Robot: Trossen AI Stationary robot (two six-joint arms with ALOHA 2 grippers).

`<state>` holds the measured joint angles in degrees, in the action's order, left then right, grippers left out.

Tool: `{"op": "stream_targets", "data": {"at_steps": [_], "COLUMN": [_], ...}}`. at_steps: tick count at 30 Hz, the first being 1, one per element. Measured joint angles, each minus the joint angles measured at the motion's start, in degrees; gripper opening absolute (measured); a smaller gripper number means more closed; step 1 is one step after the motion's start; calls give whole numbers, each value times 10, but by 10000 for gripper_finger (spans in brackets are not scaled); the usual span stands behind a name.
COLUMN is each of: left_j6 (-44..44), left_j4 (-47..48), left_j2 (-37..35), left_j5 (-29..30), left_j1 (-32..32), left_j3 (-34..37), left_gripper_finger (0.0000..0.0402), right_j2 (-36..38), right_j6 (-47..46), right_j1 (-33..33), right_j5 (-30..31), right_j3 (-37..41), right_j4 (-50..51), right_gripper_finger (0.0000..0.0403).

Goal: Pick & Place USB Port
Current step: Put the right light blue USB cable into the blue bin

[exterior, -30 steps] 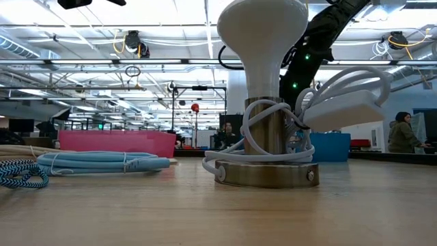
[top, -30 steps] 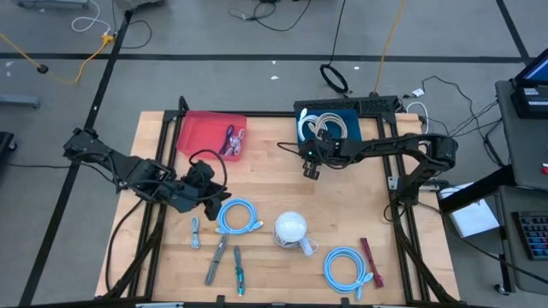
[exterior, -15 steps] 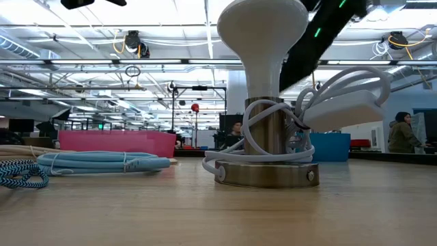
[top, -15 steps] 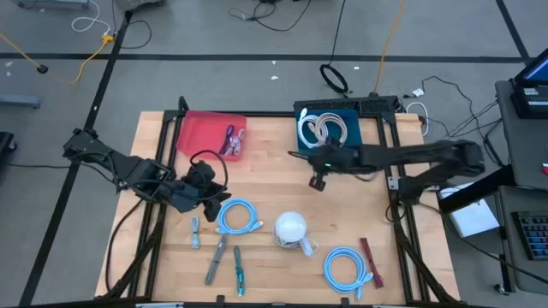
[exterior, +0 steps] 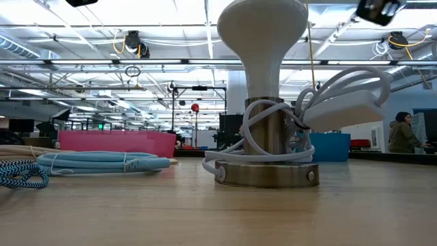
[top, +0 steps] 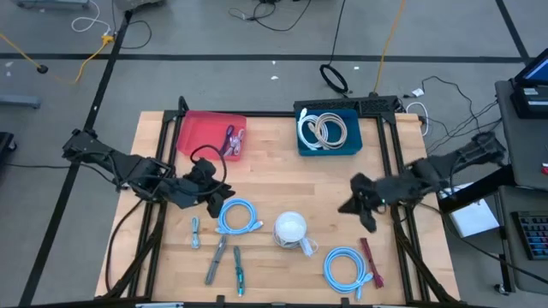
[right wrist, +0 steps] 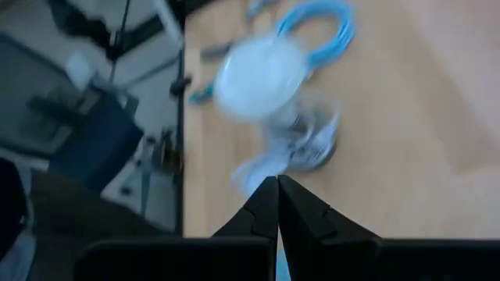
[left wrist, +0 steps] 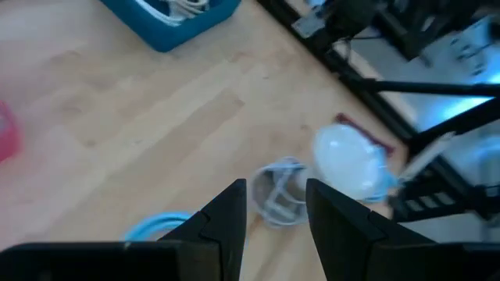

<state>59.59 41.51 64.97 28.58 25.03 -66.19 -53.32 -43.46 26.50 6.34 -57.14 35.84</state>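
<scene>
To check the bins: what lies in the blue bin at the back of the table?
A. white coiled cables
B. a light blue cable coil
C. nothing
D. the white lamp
A: in the high view, the blue bin holds white coiled cables.

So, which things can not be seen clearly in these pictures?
- Red tray contents: too small in the high view to name.
- Lamp: motion-blurred in the right wrist view.
- Blue bin: partly hidden behind the lamp in the low view.
- Small tools: too small in the high view to identify.
</scene>
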Motion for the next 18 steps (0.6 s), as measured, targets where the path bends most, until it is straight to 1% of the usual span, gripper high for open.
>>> {"op": "stream_targets", "data": {"at_steps": [3, 6, 10, 14, 18], "left_j6": [22, 56, 72, 69, 73], "left_j4": [-29, -62, -152, -255, -340], "left_j2": [6, 24, 67, 122, 177], "left_j5": [6, 29, 35, 35, 34], "left_j1": [13, 28, 47, 64, 76], "left_j3": [0, 0, 0, 0, 0], "left_gripper_finger": [136, 136, 136, 136, 136], "right_j2": [-22, -54, -110, -161, -214], "right_j6": [-40, -75, -113, -154, -191], "right_j1": [75, 148, 231, 293, 335], "right_j5": [12, 27, 46, 65, 75], "right_j3": [0, 0, 0, 0, -14], "right_j4": [13, 6, -21, -31, 32], "right_gripper_finger": [0, 0, 0, 0, 0]}}
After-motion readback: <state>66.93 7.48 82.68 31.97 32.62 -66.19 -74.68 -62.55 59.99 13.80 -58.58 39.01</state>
